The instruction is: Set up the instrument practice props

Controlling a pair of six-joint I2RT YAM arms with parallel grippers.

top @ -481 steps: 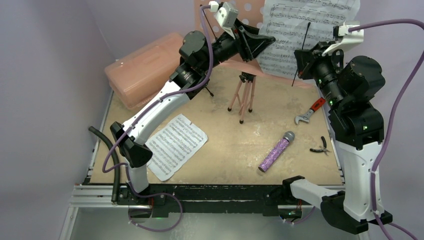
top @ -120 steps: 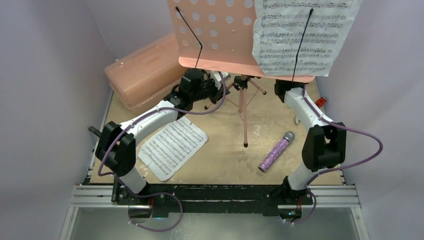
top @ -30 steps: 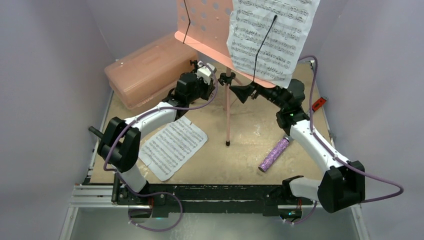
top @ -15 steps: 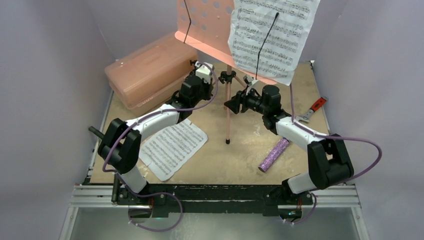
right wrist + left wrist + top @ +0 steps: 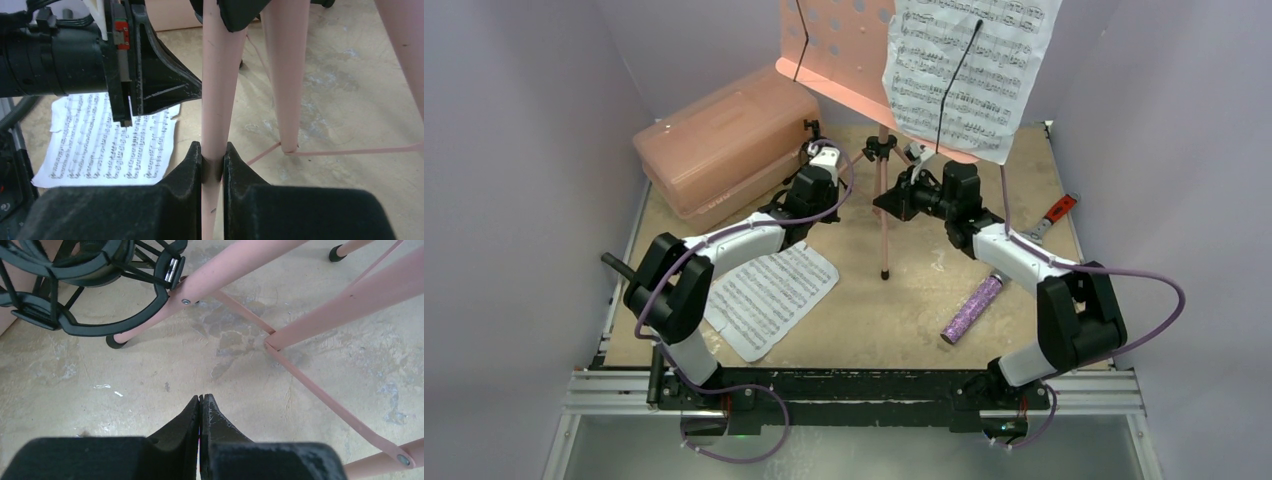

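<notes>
The pink music stand (image 5: 844,45) stands at mid-table with one sheet-music page (image 5: 969,70) on its perforated desk. My right gripper (image 5: 214,150) (image 5: 882,205) is shut on the stand's front leg (image 5: 220,75), low down. My left gripper (image 5: 200,399) (image 5: 834,195) is shut with nothing in it, just left of that leg over bare table. The black shock-mount mini tripod (image 5: 85,285) sits beyond it, against a stand leg. A second page (image 5: 769,295) lies flat at the front left. The glittery purple microphone (image 5: 972,308) lies at the front right.
A big pink plastic case (image 5: 719,145) fills the back left. A red-handled wrench (image 5: 1052,218) lies at the right edge. The stand's thin braces (image 5: 320,395) and other legs (image 5: 287,75) spread over the table between the arms.
My right gripper has moved in from the right and shut on the stand's front leg. My left gripper has shut fully and drawn back a little.
</notes>
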